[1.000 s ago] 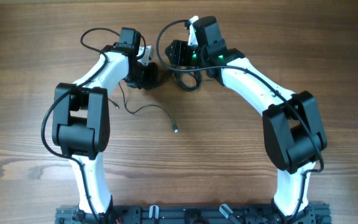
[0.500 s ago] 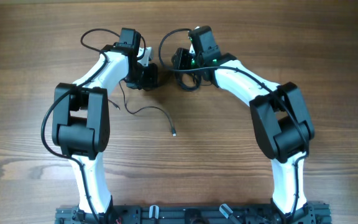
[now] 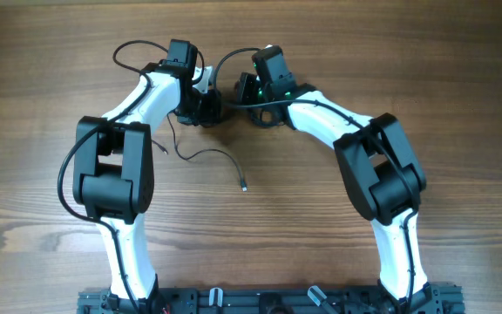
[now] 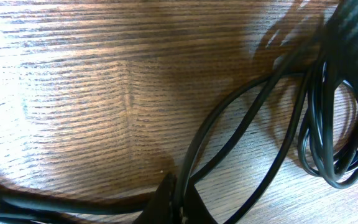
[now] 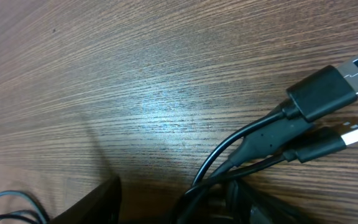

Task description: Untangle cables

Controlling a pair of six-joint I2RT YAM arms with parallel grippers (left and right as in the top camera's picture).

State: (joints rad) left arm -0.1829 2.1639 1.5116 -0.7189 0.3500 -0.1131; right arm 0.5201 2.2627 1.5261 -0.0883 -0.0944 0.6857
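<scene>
Evidently the left gripper (image 3: 206, 106) at twelve o'clock pinches the thin black flexible cables (image 4: 308, 146) (anchoring them, I judge), while the right gripper (image 3: 253, 96) hides its finger spacing

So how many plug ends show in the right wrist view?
3: a broad silver-tipped plug at the right edge, a slimmer plug below it, and a dark plug between them. More may hide off-frame.
</scene>
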